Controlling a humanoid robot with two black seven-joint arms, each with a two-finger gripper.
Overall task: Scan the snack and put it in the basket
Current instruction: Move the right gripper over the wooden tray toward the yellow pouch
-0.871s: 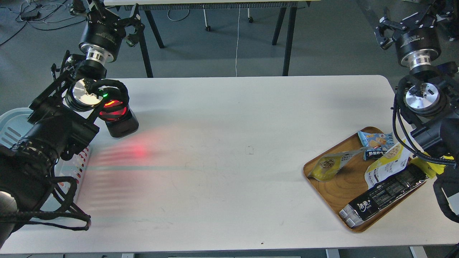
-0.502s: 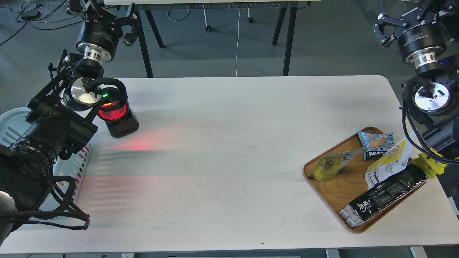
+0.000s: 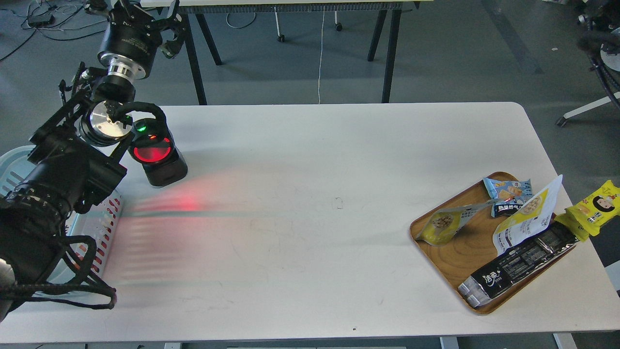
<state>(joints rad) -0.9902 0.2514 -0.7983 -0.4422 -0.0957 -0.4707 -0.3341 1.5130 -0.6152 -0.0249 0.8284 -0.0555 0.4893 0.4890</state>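
Wooden tray (image 3: 453, 259) holds black packet (image 3: 516, 264), blue packet (image 3: 507, 188); scanner (image 3: 157, 160) glows red.
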